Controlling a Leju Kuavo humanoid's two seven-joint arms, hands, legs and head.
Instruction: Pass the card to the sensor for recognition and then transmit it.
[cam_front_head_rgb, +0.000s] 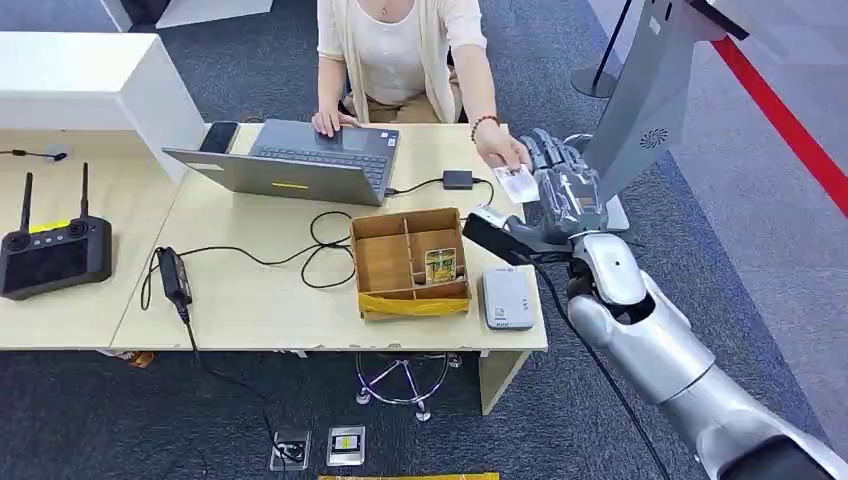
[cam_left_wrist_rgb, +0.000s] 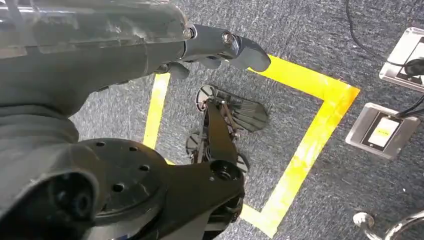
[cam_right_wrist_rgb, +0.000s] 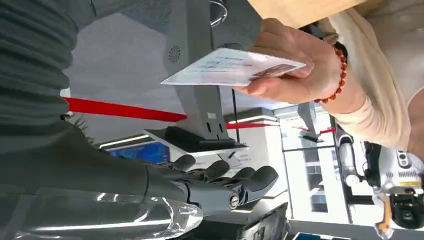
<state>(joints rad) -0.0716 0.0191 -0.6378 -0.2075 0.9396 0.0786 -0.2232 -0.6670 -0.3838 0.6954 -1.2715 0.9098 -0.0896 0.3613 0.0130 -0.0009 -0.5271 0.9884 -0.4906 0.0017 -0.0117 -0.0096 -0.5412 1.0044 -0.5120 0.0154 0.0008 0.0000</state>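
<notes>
The table (cam_front_head_rgb: 250, 300) had a pale, matt wood-look top. The divided box (cam_front_head_rgb: 385, 262) at centre frame looked like plain brown cardboard. The laptop (cam_front_head_rgb: 300, 165) was matt grey, perhaps metal. The robot's right arm (cam_front_head_rgb: 660, 350) at lower right shone like polished silver metal. The card (cam_right_wrist_rgb: 232, 67) in the person's hand (cam_right_wrist_rgb: 295, 65) looked smooth and slightly glossy. The carpet (cam_left_wrist_rgb: 300, 40) was rough, speckled grey.

My right hand (cam_front_head_rgb: 563, 190) at desk's right edge, fingers spread, nothing in them. Person's hand (cam_front_head_rgb: 500, 152) with card (cam_front_head_rgb: 517, 183) just beside it, blocking path upper left. Grey kiosk stand (cam_front_head_rgb: 650, 90) close on right. Open desk (cam_front_head_rgb: 250, 290) left of wooden box (cam_front_head_rgb: 408, 262); card reader (cam_front_head_rgb: 507, 298) lower right.
</notes>
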